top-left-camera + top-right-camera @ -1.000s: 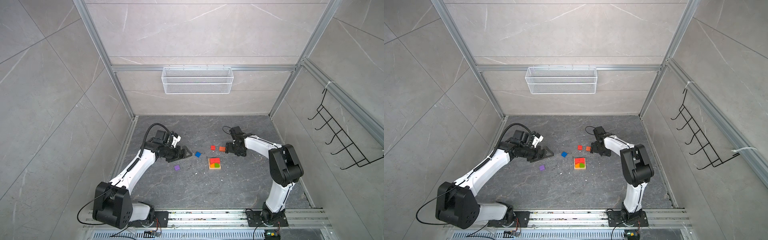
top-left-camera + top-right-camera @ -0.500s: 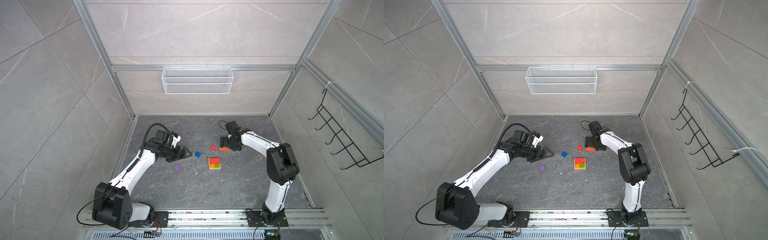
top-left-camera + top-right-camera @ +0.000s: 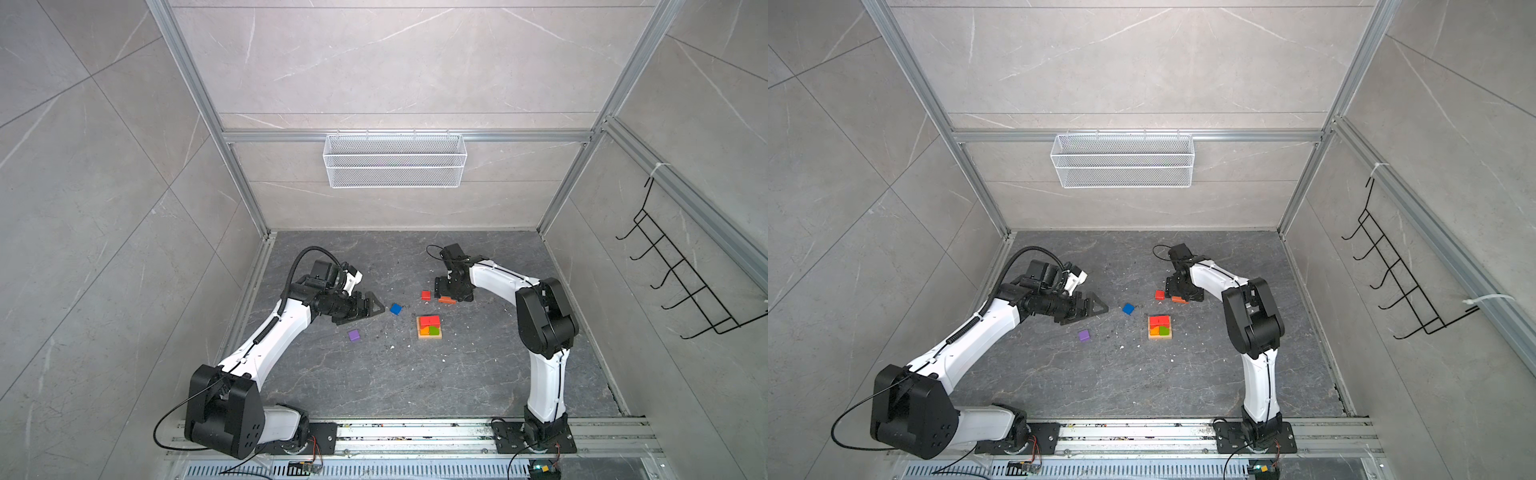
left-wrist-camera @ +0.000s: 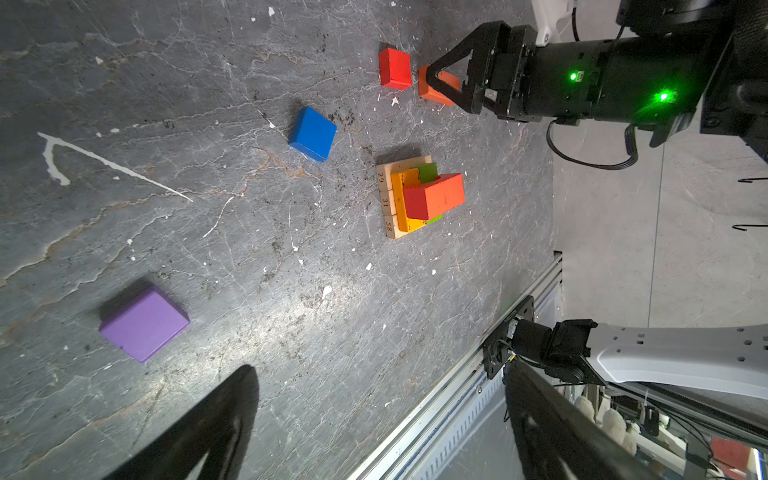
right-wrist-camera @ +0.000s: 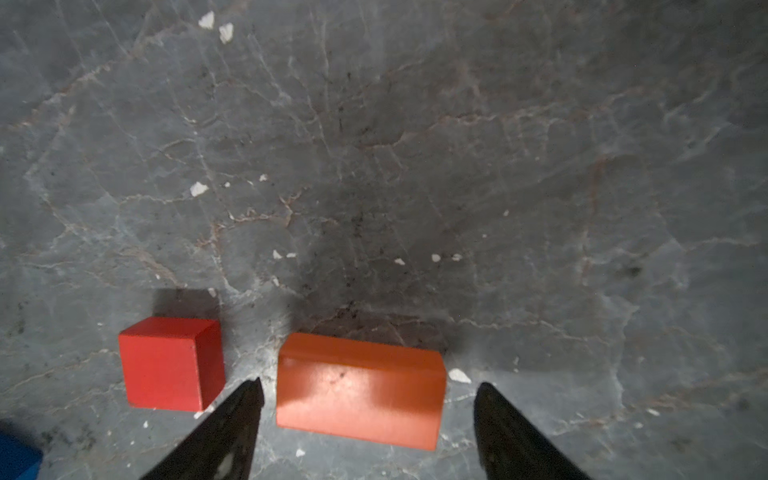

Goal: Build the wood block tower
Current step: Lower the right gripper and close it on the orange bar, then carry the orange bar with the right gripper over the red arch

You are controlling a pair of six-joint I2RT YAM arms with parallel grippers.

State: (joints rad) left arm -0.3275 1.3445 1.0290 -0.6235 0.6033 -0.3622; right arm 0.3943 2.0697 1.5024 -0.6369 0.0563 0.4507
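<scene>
The tower is a low stack: tan base, orange and green layer, red-orange block on top. Behind it on the floor lies an orange bar next to a red cube. My right gripper is open and straddles the orange bar, with a gap at each end. A blue cube and a purple cube lie to the left. My left gripper is open and empty, just left of the blue cube.
White specks litter the dark stone floor. A wire basket hangs on the back wall and a black hook rack on the right wall. An aluminium rail runs along the front edge.
My right gripper has swung left and come down over the orange bar, its jaws narrowing a little. The left arm and all the blocks are where they were.
</scene>
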